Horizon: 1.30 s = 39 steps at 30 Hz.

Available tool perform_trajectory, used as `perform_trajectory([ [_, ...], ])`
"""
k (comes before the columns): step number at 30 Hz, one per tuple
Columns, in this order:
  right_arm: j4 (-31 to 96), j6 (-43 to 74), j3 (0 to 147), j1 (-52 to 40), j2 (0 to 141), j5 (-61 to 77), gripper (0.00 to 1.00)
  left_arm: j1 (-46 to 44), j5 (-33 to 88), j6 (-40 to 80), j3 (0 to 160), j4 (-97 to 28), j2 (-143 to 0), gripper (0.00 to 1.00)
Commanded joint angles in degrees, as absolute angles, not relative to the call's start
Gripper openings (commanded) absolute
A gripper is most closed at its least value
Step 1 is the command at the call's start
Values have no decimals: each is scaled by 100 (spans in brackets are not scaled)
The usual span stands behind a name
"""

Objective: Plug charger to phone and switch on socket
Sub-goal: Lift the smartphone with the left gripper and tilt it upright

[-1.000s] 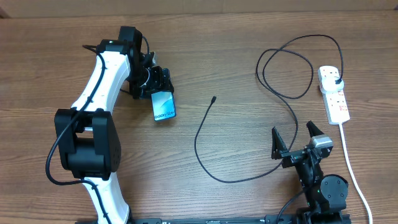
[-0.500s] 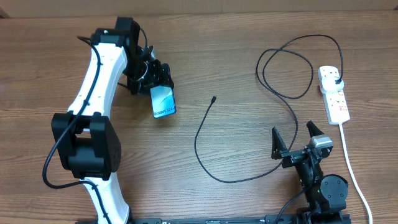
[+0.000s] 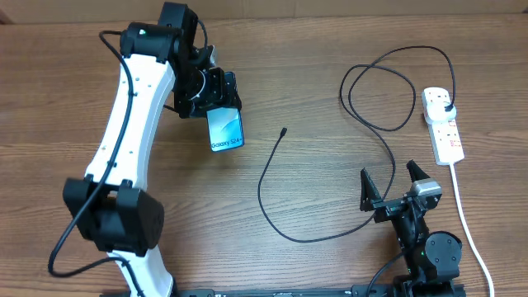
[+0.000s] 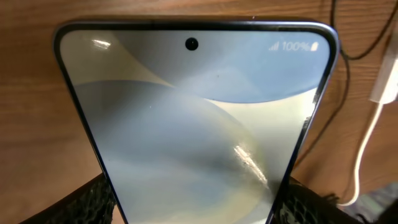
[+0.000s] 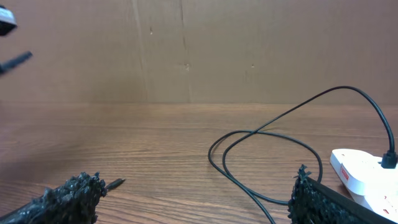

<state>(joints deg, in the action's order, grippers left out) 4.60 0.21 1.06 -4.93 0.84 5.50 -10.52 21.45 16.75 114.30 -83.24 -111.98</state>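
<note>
1. My left arm stretches far across the table. The left gripper is clamped on the two long sides of the phone, screen facing up.
2. My right gripper sits at the near edge, fingers spread, holding nothing.
3. The charger lies looped between the arms. Its connector tip is right of the phone, and its plug sits in the socket.
4. Compared with a second ago, the left arm has carried the phone rightward, nearer the tip. The right arm is unchanged.
</note>
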Motion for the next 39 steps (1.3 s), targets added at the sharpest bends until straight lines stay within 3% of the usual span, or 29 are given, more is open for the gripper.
perform_trajectory([
  [1, 440, 12, 47, -519, 34, 475, 100, -1096, 2257, 2261, 11607, -8447, -10984, 67],
  [9, 440, 12, 47, -519, 34, 475, 100, -1096, 2294, 3033, 11607, -8460, -10984, 68],
  [24, 440, 12, 47, -519, 34, 475, 100, -1092, 2209, 2829, 11607, -8549, -10984, 71],
  [30, 440, 12, 47, -519, 34, 475, 100, -1092, 2257, 3009, 11607, -8576, -10984, 65],
  [39, 440, 12, 47, -519, 34, 475, 100, -1092, 2250, 4206, 11607, -8637, -10984, 61],
])
